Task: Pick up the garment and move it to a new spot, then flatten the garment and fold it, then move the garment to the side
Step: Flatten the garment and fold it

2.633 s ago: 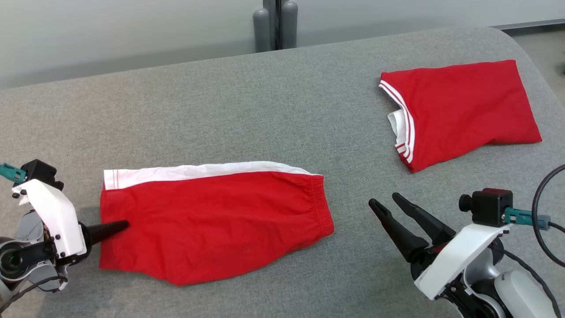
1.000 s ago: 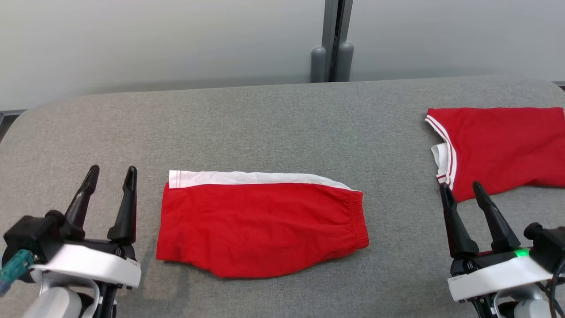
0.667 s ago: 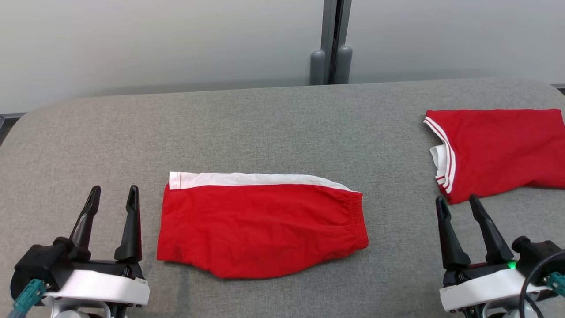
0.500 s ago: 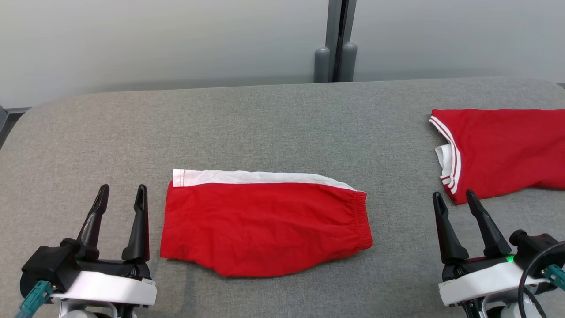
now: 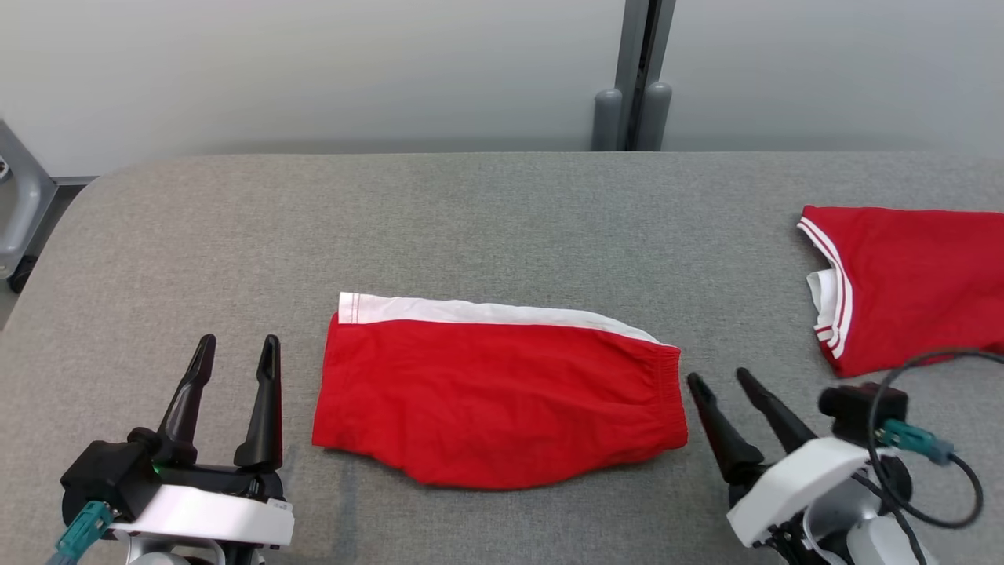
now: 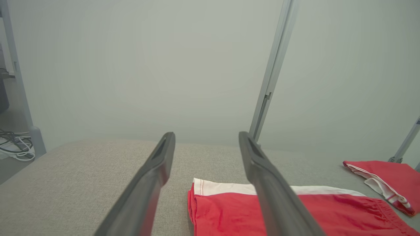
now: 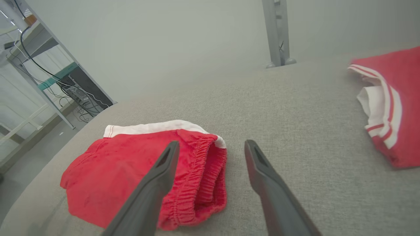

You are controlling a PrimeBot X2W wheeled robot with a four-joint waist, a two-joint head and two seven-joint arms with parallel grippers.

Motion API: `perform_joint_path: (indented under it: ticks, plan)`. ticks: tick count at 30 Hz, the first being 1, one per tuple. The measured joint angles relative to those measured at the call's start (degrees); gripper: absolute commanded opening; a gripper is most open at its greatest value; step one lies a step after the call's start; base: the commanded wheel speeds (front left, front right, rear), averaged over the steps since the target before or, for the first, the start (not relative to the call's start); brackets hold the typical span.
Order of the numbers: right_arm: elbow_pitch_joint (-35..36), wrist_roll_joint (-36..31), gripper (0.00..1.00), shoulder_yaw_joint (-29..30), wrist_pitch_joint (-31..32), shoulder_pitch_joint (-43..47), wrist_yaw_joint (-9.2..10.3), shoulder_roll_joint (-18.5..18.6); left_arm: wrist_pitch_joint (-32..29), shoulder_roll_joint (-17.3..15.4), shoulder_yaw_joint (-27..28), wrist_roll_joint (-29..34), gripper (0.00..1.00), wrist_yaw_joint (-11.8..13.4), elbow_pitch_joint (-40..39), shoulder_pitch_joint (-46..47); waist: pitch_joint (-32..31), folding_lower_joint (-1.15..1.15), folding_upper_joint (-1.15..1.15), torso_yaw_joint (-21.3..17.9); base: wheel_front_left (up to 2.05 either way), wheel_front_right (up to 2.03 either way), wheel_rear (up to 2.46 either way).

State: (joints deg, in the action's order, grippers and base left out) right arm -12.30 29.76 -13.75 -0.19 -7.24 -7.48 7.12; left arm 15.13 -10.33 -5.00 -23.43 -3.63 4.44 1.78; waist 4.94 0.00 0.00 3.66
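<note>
Lying folded on the desk, the red shorts sit between left gripper and right gripper, fingers spread, empty. The right one angles toward the waistband, probably to slide them aside.

A grey woven-fabric tabletop with rounded corners spans the lower two thirds of the head view. Across the top stands a plain pale grey-green wall, softly and evenly lit, split at upper right by a grey metal upright post. Upper left in the right wrist view, a metal shelving rack hung with black cables stands on a grey floor. Loose white and dark cables lie at the left wrist view's left edge.
</note>
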Motion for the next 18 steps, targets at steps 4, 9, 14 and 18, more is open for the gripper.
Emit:
perform_joint_path:
  ticks: [4,9,14,18]
  plan:
    - [-4.75,2.16,1.0,-3.08,4.95,-3.88,0.0,1.66,-0.01,1.24,0.57,0.76,1.0,-1.37,1.26,0.8,-0.07,0.0,0.0,1.2,0.0,0.0,0.0]
    - [-10.71,2.0,1.0,-2.56,7.94,-6.7,0.0,0.3,0.0,2.07,1.43,1.31,1.0,-2.14,2.03,0.94,-0.14,0.0,0.0,2.73,0.0,0.0,0.0]
    - [-14.24,3.41,1.0,-2.98,8.44,-9.44,0.0,-0.04,0.0,2.4,1.83,1.75,1.0,-2.85,2.66,1.09,0.31,0.0,0.0,4.06,0.0,0.0,0.0]
    - [-16.97,5.15,1.0,-3.25,9.25,-10.63,0.0,0.18,0.0,2.52,1.99,1.88,1.0,-3.16,3.09,1.73,0.76,0.0,0.0,4.96,0.0,0.0,0.0]
